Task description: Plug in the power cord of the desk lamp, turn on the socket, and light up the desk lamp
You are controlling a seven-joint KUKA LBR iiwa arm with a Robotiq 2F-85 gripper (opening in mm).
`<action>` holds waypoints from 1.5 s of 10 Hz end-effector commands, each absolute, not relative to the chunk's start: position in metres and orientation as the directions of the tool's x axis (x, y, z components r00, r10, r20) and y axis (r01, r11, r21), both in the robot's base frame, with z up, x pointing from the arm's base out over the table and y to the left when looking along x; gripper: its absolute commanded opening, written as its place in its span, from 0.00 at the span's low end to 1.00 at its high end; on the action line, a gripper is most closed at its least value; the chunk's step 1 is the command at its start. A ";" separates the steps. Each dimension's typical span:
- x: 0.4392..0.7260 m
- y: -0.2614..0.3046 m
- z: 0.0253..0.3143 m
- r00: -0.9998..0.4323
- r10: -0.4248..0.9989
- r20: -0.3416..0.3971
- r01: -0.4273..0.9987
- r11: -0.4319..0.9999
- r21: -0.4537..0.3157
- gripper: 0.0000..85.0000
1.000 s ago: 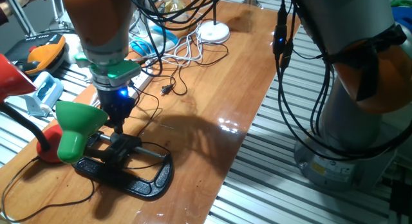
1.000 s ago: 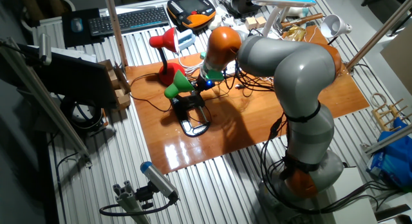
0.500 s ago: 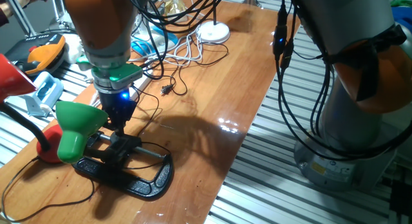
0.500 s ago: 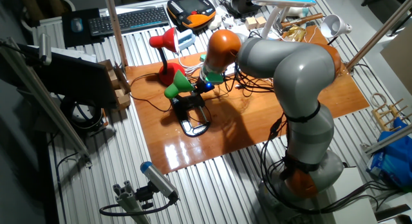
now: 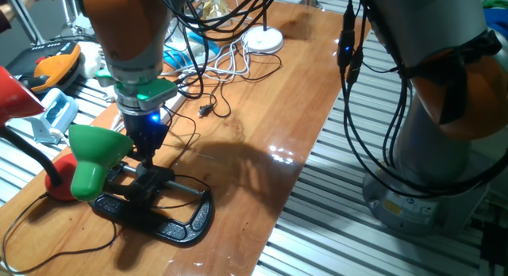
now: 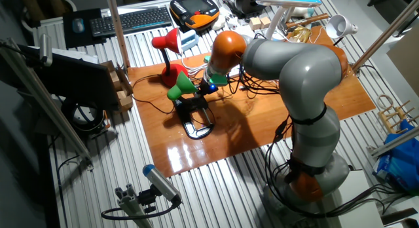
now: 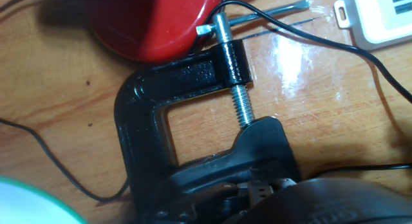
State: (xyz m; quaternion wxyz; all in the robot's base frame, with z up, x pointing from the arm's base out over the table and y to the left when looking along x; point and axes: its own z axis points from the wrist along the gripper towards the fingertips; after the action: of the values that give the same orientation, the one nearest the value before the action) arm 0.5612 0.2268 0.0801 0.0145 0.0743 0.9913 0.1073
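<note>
I've got the hand (image 5: 148, 155) down low over the bench (image 5: 262, 109), right above the black clamp base (image 5: 155, 208) of the green lamp (image 5: 94, 155). From the fixed views the fingertips are lost in the dark hardware under the blue-lit wrist, and the hand view doesn't show them either, so I cannot tell whether the fingers are apart or together, or gripping anything.

Looking along the fingers, I see the black C-clamp (image 7: 167, 127) lying flat on the wood, its threaded screw (image 7: 241, 107) running up to a small crossbar handle. Just beyond the clamp sits the round base of the red lamp (image 7: 151, 21), and a thin black cable (image 7: 335, 40) sweeps past it across the wood. At the far right corner of that view I catch the edge of a white block (image 7: 380, 15); it's too cropped for me to say what it is.

Out from the hand, the green shade is just beside the wrist, tilted. The red lamp (image 6: 167, 48) stands past it, at the bench edge. A loose black plug (image 5: 205, 111) lies on the wood, apart from the hand, its thin cord trailing away. The socket (image 5: 179, 90) is behind the arm, mostly hidden by it, with white cables (image 5: 234, 63) coiled farther out, near a white round lamp base (image 5: 263, 40).
</note>
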 end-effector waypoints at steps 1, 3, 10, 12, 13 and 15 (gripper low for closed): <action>0.561 0.227 0.080 -0.988 0.151 -0.016 0.144 0.966 0.213 0.00; 0.561 0.227 0.080 -0.989 0.147 -0.017 0.141 0.969 0.201 0.00; 0.557 0.233 0.085 -0.989 0.149 0.001 0.144 0.957 0.253 0.00; 0.557 0.234 0.084 -0.989 0.146 0.004 0.143 0.957 0.253 0.00; 0.556 0.235 0.083 -0.990 0.143 0.005 0.140 0.957 0.255 0.00; 0.555 0.237 0.081 -0.990 0.144 0.007 0.141 0.956 0.257 0.00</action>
State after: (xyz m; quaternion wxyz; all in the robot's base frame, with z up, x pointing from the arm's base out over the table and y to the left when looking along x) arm 0.5547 0.2370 0.0808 0.0059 0.0721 0.9890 0.1292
